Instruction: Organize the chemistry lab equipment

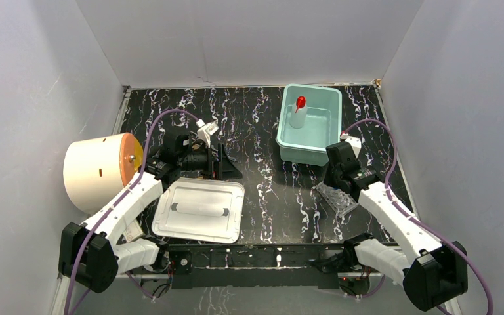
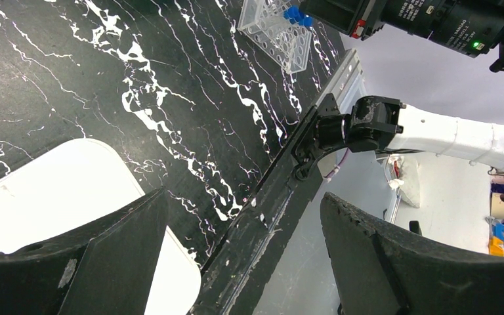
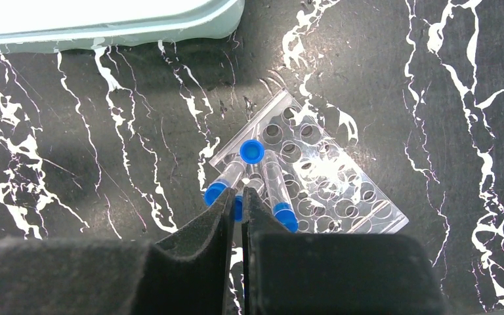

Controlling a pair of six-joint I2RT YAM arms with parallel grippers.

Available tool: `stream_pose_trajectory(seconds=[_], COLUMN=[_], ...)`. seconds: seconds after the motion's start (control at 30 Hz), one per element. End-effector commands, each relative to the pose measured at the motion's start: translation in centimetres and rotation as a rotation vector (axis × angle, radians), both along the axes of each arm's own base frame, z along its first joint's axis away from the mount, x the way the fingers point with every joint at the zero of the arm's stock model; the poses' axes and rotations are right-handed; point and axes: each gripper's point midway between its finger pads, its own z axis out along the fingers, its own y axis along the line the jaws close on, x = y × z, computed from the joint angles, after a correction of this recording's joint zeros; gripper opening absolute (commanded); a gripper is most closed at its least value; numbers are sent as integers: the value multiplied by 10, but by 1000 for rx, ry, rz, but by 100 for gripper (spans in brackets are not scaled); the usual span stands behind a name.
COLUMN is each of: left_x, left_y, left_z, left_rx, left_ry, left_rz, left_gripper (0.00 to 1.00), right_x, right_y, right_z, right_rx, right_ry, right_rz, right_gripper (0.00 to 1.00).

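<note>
I judged tube loading in hand. My right gripper (image 3: 236, 197) was pinched nearly shut, with nothing between its fingers, over the clear tube rack (image 3: 341, 190). The left gripper (image 2: 243, 262) gaped wide, empty. Next move: align with a blue-capped tube and lower vertically.

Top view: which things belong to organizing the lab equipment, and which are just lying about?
Job: red-capped squeeze bottle; clear tube rack; blue-capped tubes.
Lying about: cream cylinder; small white card.
</note>
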Motion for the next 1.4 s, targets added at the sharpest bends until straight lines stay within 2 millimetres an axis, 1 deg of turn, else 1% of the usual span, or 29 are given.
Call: stream_pose_trajectory(seconds=[0.0,0.17,0.3,0.77,0.87,1.0,1.07,1.13,1.23,1.33,1.37], left_x=[-5,-5,-6,-6,-5,-4,-3,-2,-3,-4,-4], left_y=[-1,-1,-1,-1,-1,-1,-2,-2,-2,-1,-1], left_z=[4,4,3,3,4,5,6,7,7,6,6], left_rx=[-19,-18,-18,-17,-18,-19,-20,-21,-18,-17,-15], left_ry=[-14,-15,-12,-13,-16,-20,-21,-22,-20,-21,-21], left_rz=[-19,-18,-18,-18,-18,-19,-20,-22,-21,-21,-20], left_gripper=[84,84,84,84,84,84,84,84,84,84,84], right_x=[-6,-9,-9,-12,-7,7,12,16,13,-1,-5], right_y=[-1,-4,-8,-11,-12,-13,-12,-13,-17,-26,-29], right_z=[3,3,7,10,19,36,43,47,47,43,40], right_rx=[-1,-6,-17,-19,-27,-37,-32,-34,-35,-37,-31], right_ry=[24,33,25,34,16,-10,-19,-22,-1,42,59], right_rz=[11,-13,-34,-60,-72,-92,-97,-104,-131,-187,-201], right_gripper=[15,14,11,11,12,20,24,25,25,19,18])
